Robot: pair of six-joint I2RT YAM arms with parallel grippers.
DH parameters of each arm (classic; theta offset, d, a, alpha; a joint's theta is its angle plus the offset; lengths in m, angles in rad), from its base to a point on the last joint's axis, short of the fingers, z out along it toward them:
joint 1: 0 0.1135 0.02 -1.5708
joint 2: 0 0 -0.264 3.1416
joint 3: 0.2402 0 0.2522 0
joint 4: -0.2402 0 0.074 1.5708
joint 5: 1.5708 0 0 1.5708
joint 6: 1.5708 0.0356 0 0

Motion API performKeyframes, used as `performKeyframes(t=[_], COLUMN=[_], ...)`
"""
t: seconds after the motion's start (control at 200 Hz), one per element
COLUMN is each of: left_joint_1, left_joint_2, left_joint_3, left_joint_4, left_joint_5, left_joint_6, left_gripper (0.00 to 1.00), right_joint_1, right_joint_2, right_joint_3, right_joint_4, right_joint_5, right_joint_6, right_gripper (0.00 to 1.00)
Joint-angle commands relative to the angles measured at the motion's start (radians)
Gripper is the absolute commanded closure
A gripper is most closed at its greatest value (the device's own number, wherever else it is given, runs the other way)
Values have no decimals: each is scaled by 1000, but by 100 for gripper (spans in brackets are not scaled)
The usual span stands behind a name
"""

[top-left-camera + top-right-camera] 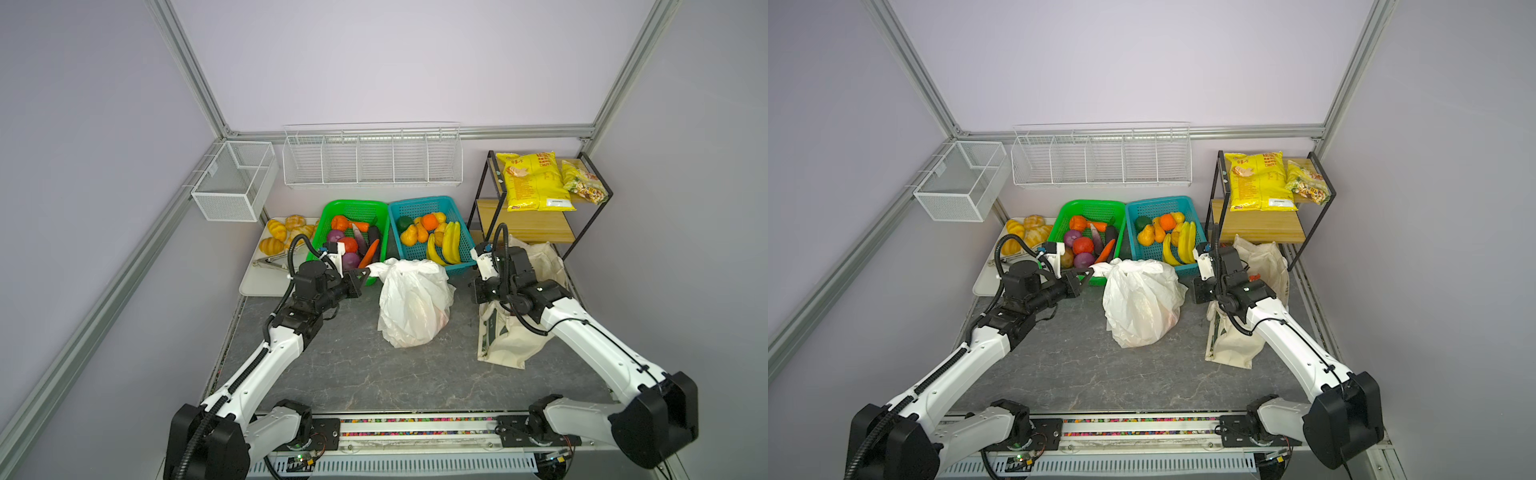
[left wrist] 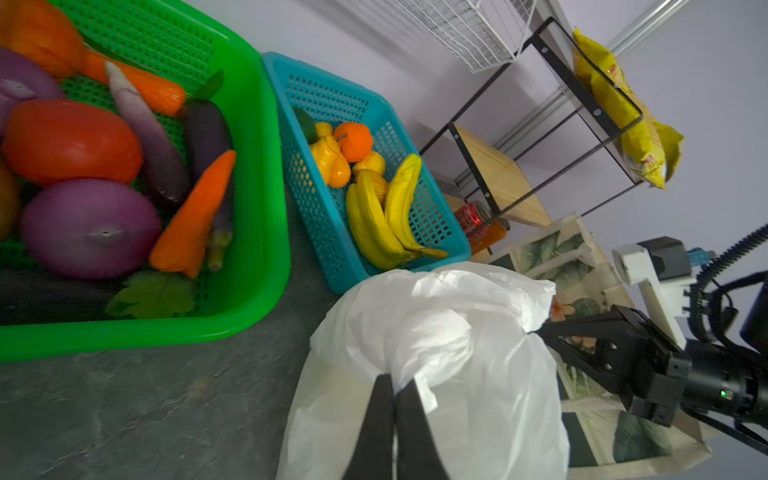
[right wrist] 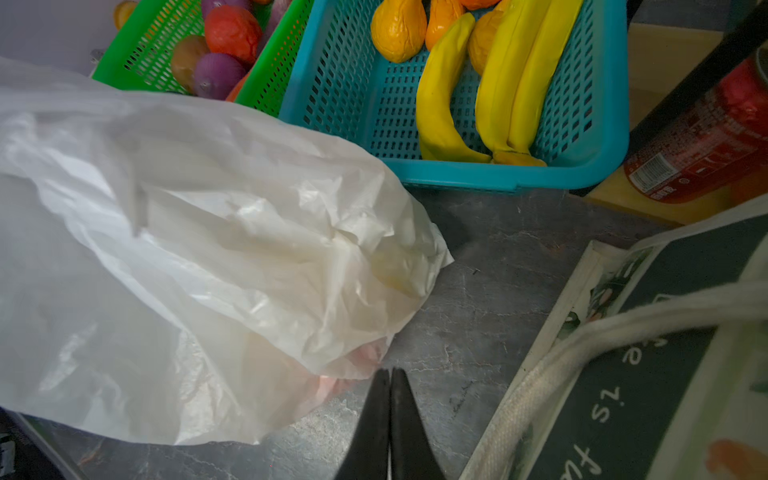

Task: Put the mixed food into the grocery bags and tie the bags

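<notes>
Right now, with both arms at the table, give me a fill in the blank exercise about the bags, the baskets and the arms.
1. The left gripper is shut on the top of the ___ plastic bag.
2. The carrot lies in the ___ basket.
3. In both top views the canvas tote sits partly beneath the ___ arm.

Missing words: white; green; right.

Left pincer, tips together, seemingly on a fold of the white plastic bag beside the green basket.
</notes>
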Motion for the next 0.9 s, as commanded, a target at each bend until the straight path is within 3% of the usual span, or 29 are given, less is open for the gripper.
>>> performKeyframes(t=[0.0, 0.05, 0.155, 0.225, 0.315, 0.475, 0.555, 0.65, 0.85, 0.895], left_joint_1=[2, 1, 1, 0, 0, 0, 0, -1, -1, -1], left_joint_2=[9, 20, 22, 20, 19, 23, 26, 26, 10, -7], left_joint_3=[-18, -25, -32, -30, -27, -25, -26, -25, -27, -30], left_joint_4=[36, 68, 94, 100, 106, 115, 120, 124, 105, 70], left_joint_5=[56, 94, 110, 113, 122, 134, 139, 140, 98, 43], left_joint_6=[2, -15, -20, -19, -20, -21, -24, -27, -18, 1], left_gripper=[100, 100, 100, 100, 100, 100, 100, 100, 100, 100], right_joint_1=[13, 13, 1, -15, -24, -20, -16, -14, -17, -19], right_joint_2=[-21, -33, -4, 37, 98, 204, 233, 258, 241, 226], right_joint_3=[-40, -47, 0, 37, 87, 160, 181, 198, 176, 173], right_joint_4=[96, 158, 212, 236, 245, 255, 268, 270, 232, 177], right_joint_5=[-114, -245, -410, -502, -538, -566, -576, -588, -520, -458], right_joint_6=[-52, -63, -41, -16, 4, 15, 14, 13, 0, -13], right_gripper=[93, 89, 58, 45, 35, 27, 29, 40, 92, 93])
